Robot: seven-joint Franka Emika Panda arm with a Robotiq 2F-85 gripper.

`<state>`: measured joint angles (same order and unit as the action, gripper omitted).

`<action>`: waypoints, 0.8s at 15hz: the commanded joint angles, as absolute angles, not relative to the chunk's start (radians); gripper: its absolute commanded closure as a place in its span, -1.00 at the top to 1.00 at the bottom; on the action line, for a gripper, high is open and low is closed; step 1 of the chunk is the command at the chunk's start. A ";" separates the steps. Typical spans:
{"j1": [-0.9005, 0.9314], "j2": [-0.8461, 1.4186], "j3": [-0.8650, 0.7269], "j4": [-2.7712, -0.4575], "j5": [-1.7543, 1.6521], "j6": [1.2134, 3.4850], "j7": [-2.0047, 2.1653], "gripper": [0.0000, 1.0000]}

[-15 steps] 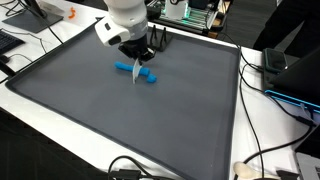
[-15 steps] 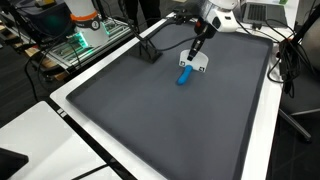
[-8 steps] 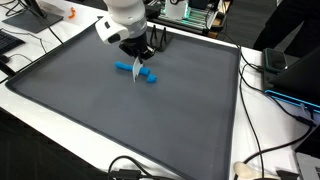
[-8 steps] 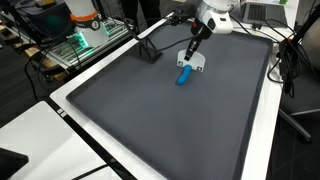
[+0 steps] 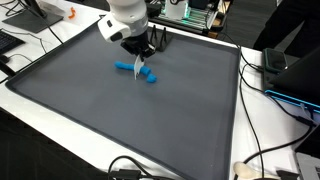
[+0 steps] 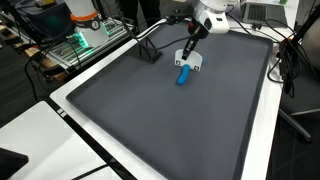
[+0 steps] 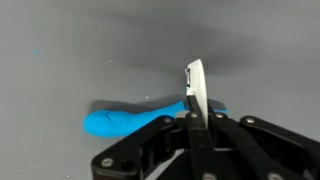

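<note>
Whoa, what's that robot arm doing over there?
The robot arm's gripper is shut on a thin white piece, holding it upright and edge-on. Right by it, a blue object lies flat on the dark grey mat. The white piece is down in the blue object, cutting across it.
</note>
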<state>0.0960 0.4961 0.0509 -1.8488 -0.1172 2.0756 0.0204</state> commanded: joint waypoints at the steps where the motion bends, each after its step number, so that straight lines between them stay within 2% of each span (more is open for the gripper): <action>1: 0.089 0.471 0.056 -1.904 -0.098 2.064 0.002 -0.98; 12: 0.099 0.401 0.054 -1.922 -0.113 2.034 0.016 -0.98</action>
<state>0.0977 0.4463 0.0516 -1.8919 -0.1173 2.0605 0.0192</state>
